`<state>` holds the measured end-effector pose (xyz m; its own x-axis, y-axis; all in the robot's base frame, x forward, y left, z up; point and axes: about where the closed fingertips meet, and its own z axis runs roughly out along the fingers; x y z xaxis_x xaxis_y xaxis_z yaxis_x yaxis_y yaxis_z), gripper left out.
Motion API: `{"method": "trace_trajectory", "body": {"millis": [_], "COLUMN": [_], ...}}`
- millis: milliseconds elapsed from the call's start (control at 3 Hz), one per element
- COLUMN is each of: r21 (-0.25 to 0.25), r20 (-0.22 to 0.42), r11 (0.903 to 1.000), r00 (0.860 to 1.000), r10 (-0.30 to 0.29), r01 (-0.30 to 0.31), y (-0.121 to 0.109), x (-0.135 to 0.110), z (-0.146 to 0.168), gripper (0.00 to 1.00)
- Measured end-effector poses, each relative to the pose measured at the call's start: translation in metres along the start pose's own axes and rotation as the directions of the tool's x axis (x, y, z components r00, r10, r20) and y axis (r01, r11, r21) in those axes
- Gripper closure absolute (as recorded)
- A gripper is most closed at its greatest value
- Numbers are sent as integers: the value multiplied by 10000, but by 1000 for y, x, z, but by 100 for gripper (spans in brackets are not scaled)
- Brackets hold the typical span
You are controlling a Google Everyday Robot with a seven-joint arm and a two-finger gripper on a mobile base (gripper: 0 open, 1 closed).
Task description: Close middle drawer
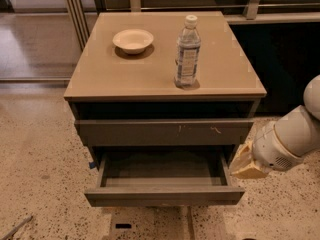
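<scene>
The middle drawer (164,195) is pulled out toward the camera from the grey-brown cabinet. Its plain front panel is at the bottom of the view and its box looks empty. Above it is the wider grey front with pale scratch marks (165,132), only slightly out. My gripper (244,163), tan-coloured on a white arm (292,136), hangs just right of the open drawer's right side, level with its box. I cannot see it touching the drawer.
On the cabinet top (100,79) stand a white bowl (133,40) at the back left and a clear water bottle (187,51) right of centre. A speckled floor lies all around. A dark shelf unit is behind on the right.
</scene>
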<state>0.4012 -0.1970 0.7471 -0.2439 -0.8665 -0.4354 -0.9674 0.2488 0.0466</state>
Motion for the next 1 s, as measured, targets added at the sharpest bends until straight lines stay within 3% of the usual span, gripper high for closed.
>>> {"method": "trace_trajectory", "body": {"millis": [667, 1000], "r21": [-37, -81], "r20": [-171, -15], "r11": [9999, 9989], "r00": [9998, 9989], "r10": [-132, -463], "r01": [131, 463], "y": [0, 3], "x": [10, 43], "z": [17, 64], "gripper": [100, 100]}}
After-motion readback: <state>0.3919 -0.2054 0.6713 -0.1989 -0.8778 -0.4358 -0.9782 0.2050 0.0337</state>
